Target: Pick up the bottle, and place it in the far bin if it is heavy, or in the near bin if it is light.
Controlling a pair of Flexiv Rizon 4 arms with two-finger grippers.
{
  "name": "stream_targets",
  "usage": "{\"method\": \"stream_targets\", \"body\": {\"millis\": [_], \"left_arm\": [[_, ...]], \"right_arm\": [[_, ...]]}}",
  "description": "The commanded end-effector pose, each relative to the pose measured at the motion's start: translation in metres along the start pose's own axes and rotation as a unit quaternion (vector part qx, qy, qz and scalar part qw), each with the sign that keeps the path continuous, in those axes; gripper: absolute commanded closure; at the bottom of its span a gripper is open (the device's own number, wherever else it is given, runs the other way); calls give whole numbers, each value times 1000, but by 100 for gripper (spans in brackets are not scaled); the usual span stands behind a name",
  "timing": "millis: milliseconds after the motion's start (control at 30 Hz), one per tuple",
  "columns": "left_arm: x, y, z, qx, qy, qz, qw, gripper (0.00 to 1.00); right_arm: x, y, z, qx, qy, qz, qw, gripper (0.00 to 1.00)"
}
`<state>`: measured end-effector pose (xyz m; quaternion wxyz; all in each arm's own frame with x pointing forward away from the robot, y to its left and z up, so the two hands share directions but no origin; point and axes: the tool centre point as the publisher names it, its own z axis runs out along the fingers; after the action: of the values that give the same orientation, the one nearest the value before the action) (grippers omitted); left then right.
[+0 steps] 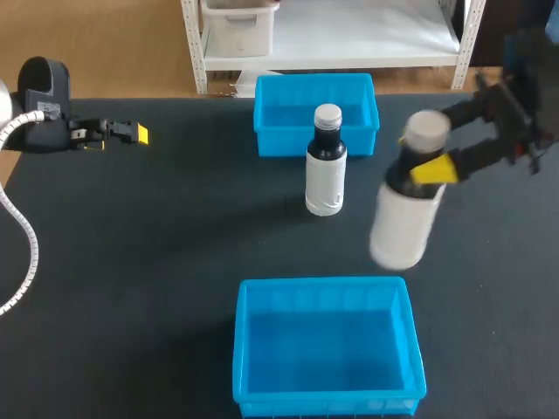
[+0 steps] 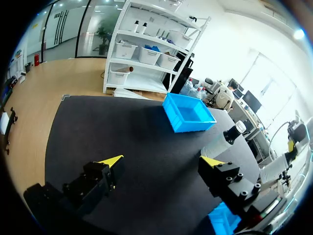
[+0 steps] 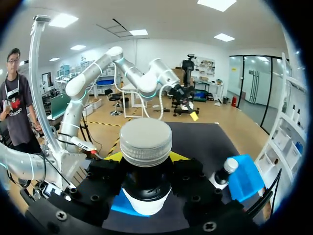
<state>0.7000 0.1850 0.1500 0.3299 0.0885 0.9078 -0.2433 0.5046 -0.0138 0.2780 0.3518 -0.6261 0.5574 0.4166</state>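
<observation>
Two white bottles with black necks and silver caps are here. One bottle (image 1: pixel 325 166) stands upright on the table just before the far blue bin (image 1: pixel 262 118). The other bottle (image 1: pixel 403 214) (image 3: pixel 145 147) hangs above the table, right of the first, with my right gripper (image 1: pixel 421 164) (image 3: pixel 146 157) shut on its black neck. The near blue bin (image 1: pixel 325 285) lies below and to its left. My left gripper (image 1: pixel 131 133) (image 2: pixel 161 162) stands open with nothing in it at the table's far left. From it, the far bin (image 2: pixel 189 113) and the standing bottle (image 2: pixel 226 140) show ahead.
Both bins hold nothing that I can see. The black table top (image 1: pixel 157 262) stretches wide on the left between my left arm and the bins. In the right wrist view the standing bottle (image 3: pixel 223 171) is beside a blue bin (image 3: pixel 247 177).
</observation>
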Motion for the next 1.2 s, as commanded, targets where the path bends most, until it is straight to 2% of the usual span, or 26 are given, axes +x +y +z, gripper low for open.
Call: {"method": "stream_targets", "body": {"millis": [33,300,500,933,1200], "left_arm": [[0,0,0,0,0,0,1000,0],[0,0,0,0,0,0,1000,0],[0,0,0,0,0,0,1000,0],[0,0,0,0,0,0,1000,0],[0,0,0,0,0,0,1000,0]], "right_arm": [[-6,1,53,-24,-1,-5,1000,100],[-4,19,131,-93,-9,-23,995,100],[11,19,164,-118,-17,-24,993,100],[45,31,190,-130,-25,-17,991,100],[53,30,194,-120,-1,-30,992,100]]}}
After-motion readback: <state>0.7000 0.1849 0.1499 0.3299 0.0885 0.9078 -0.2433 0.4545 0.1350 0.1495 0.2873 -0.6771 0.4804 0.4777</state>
